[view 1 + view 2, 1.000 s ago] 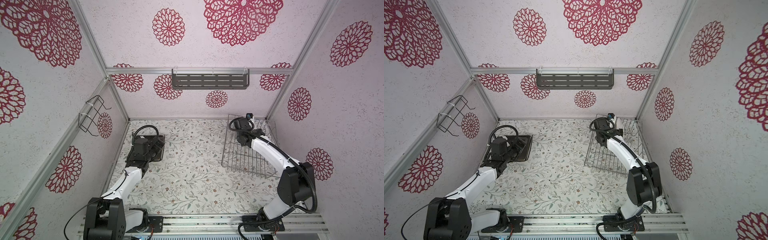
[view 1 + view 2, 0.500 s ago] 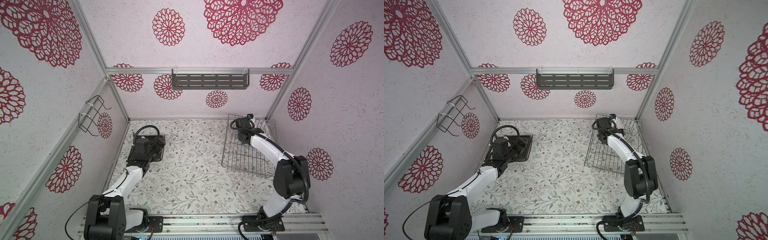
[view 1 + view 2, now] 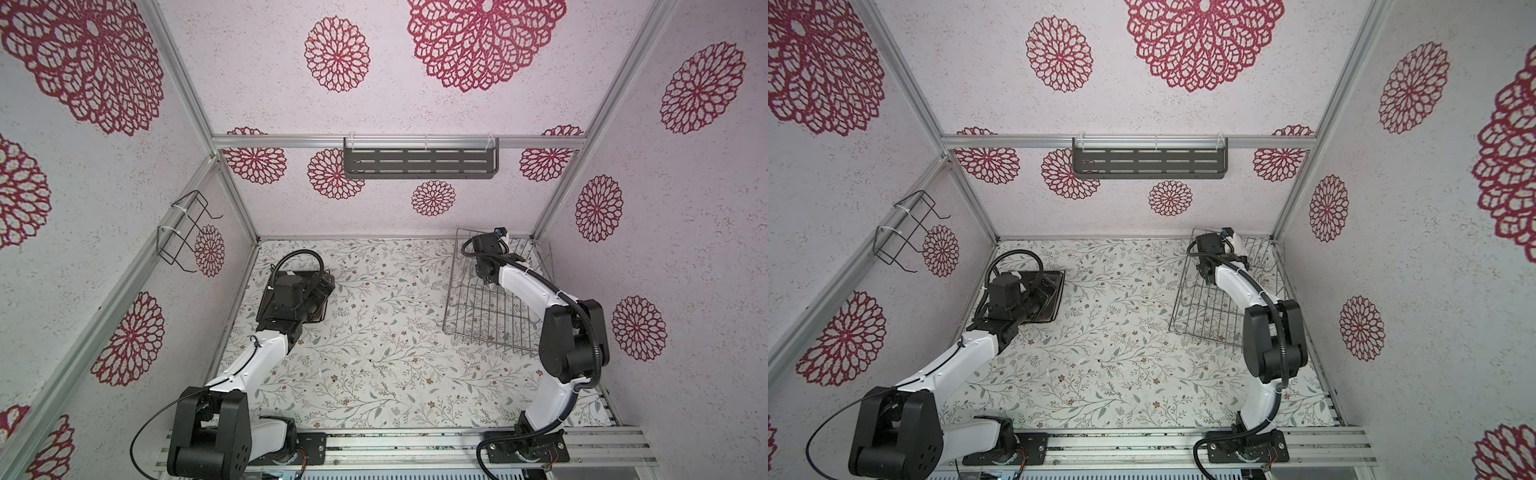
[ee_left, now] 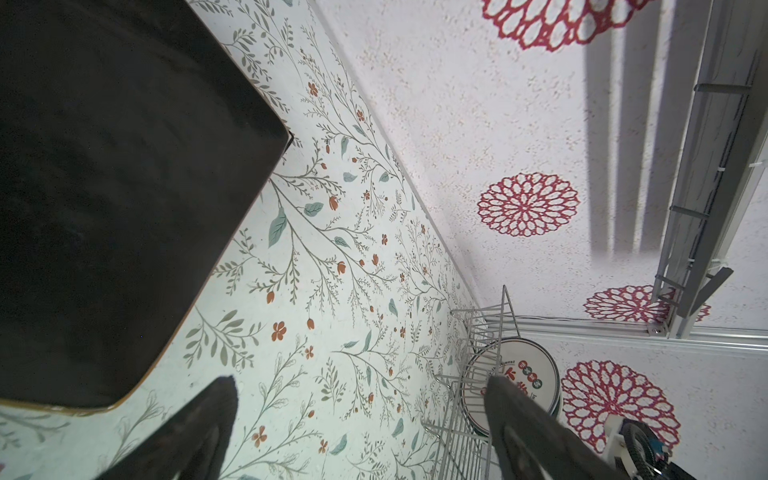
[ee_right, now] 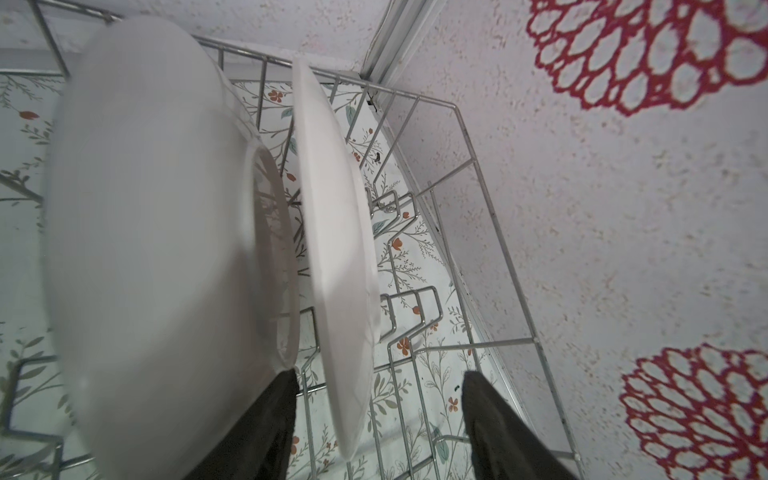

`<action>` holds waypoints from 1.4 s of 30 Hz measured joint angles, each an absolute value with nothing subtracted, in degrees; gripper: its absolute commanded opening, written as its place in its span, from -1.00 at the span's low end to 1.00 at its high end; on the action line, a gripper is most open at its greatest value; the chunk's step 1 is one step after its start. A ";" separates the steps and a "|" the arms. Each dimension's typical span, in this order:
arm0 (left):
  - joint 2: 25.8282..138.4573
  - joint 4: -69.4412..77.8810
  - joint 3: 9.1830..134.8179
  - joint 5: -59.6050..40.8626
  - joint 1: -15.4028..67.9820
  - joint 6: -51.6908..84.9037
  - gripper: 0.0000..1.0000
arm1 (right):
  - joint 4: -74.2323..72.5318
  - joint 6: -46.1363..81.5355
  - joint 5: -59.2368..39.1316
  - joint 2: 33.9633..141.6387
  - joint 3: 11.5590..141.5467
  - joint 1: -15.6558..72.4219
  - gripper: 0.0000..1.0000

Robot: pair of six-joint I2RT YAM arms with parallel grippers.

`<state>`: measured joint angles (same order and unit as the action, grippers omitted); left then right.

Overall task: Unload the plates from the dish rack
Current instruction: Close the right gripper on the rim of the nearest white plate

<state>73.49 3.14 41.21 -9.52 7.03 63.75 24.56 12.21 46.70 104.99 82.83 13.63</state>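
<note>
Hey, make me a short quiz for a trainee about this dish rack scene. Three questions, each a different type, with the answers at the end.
1. True or false: the matte black square plate lies on the flowered table, outside the silver wire dish rack.
2. Where does the right gripper stand? A) astride the edge of an upright plain white plate in the rack, not yet touching it; B) shut on a rack wire; C) above the black plate.
3. In the right wrist view, how many white plates stand in the rack?

Key: 1 true. 2 A. 3 two: that plate and a round white plate beside it.
</note>
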 measured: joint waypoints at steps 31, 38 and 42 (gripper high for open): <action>76.05 2.33 43.16 -8.16 9.87 64.20 0.95 | 17.45 7.97 46.48 108.86 82.81 12.14 -0.17; 76.05 2.39 43.16 -8.21 9.87 64.55 0.95 | 16.91 7.31 46.50 109.14 82.30 11.81 -0.25; 76.05 2.55 43.16 -8.21 9.89 64.58 0.95 | 16.45 7.01 46.50 109.30 81.80 11.60 -0.28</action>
<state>76.05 2.55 43.16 -8.21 9.89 64.58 16.45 7.01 46.50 109.30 81.80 11.60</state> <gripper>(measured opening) 0.974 0.366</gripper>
